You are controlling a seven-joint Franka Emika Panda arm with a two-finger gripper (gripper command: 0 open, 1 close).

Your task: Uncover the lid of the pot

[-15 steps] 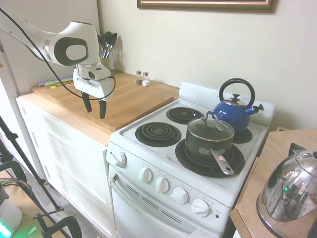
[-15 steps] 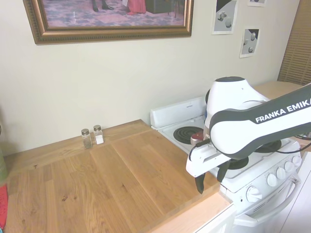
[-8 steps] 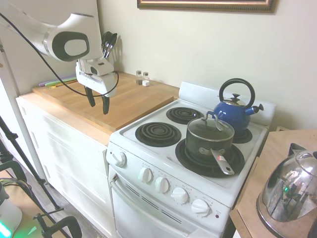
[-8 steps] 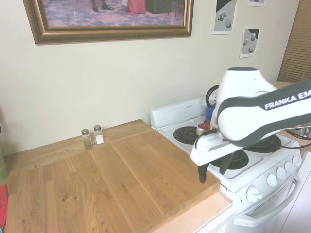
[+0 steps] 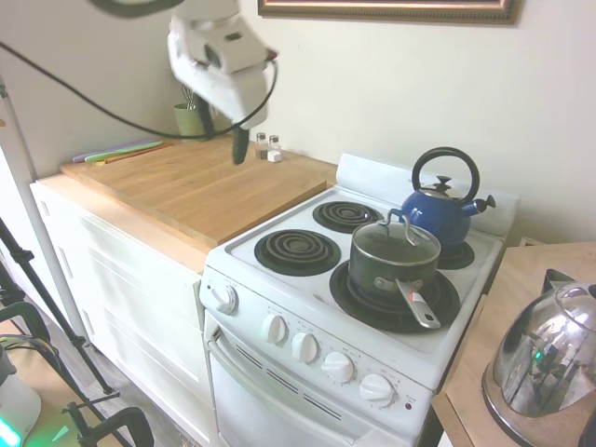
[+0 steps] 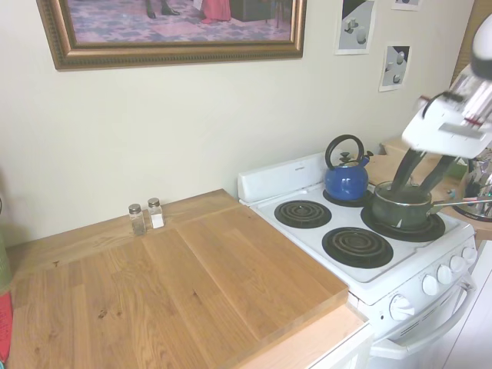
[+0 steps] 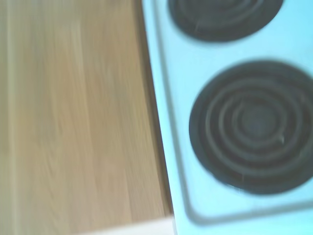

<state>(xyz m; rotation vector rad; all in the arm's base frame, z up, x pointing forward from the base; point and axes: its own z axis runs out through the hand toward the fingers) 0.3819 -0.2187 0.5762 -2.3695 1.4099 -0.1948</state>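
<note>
Lid (image 5: pixel 396 238) sat on pot (image 5: pixel 392 265); I saw gripper (image 6: pixel 423 171) (fingers spread, empty) well apart from it.

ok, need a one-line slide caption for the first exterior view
Franka gripper raised above the wooden counter, far from the lidded pot on the stove's front burner beside the blue kettle.

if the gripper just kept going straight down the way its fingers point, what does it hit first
Probably the white stove top near the empty front coil burner, not the dark saucepan. The gripper points down, and the wrist view shows the wooden counter's edge and bare burners below. Depth is uncertain.
</note>
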